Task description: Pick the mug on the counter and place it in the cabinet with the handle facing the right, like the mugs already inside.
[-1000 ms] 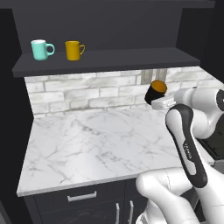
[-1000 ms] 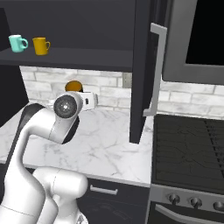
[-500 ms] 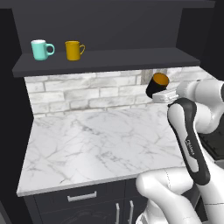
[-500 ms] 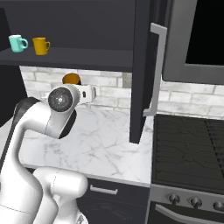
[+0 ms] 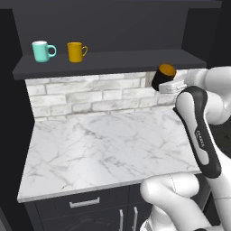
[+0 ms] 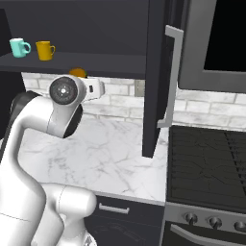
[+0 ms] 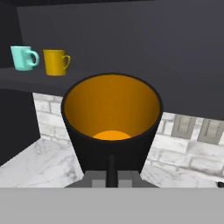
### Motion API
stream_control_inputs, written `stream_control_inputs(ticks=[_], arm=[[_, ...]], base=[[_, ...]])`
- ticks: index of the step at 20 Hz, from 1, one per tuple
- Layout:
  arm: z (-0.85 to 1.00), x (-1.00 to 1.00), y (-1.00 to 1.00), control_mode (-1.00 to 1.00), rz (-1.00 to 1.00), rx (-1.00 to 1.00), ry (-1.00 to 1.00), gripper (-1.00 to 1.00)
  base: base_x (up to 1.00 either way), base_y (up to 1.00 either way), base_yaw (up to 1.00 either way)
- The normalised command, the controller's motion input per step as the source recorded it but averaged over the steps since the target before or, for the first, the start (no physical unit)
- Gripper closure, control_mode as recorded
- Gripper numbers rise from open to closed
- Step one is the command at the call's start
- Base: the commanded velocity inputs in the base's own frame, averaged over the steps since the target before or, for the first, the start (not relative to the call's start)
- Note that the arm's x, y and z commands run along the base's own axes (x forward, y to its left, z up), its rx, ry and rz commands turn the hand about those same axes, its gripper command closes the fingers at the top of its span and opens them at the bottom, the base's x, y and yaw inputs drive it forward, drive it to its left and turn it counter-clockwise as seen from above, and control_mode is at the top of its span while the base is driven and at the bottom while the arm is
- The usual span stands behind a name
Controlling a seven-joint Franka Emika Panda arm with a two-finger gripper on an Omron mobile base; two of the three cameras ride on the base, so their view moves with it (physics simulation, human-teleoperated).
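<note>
Fingers (image 7: pixel 112 175) grip the mug (image 7: pixel 111 124), whose orange inside faces the hand view.

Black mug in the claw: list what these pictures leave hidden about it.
- Mug body: right base view, hidden behind the arm.
- Mug base: left base view, behind the claw.
</note>
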Motion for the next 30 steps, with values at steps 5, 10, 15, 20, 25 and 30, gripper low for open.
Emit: stream_control_inputs(ticks=[5,10,15,20,25,30], arm=[[0.07,0.2,0.0,-1.0,0.0,0.0,0.0,1.0],[0.13,0.26,0.0,-1.0,0.0,0.0,0.0,1.0],[0.06,0.36,0.0,-1.0,0.0,0.0,-0.01,1.0],[0.08,0.37,0.0,-1.0,0.0,0.0,-0.02,1.0],[0.0,0.44,0.0,-1.0,0.0,0.0,0.0,1.0],[0.0,0.42,0.0,-1.0,0.0,0.0,0.0,1.0]], base=[[0.0,0.0,0.0],[0.0,0.0,0.0],[0.0,0.0,0.0],[0.0,0.0,0.0],[0.0,0.0,0.0],[0.0,0.0,0.0]])
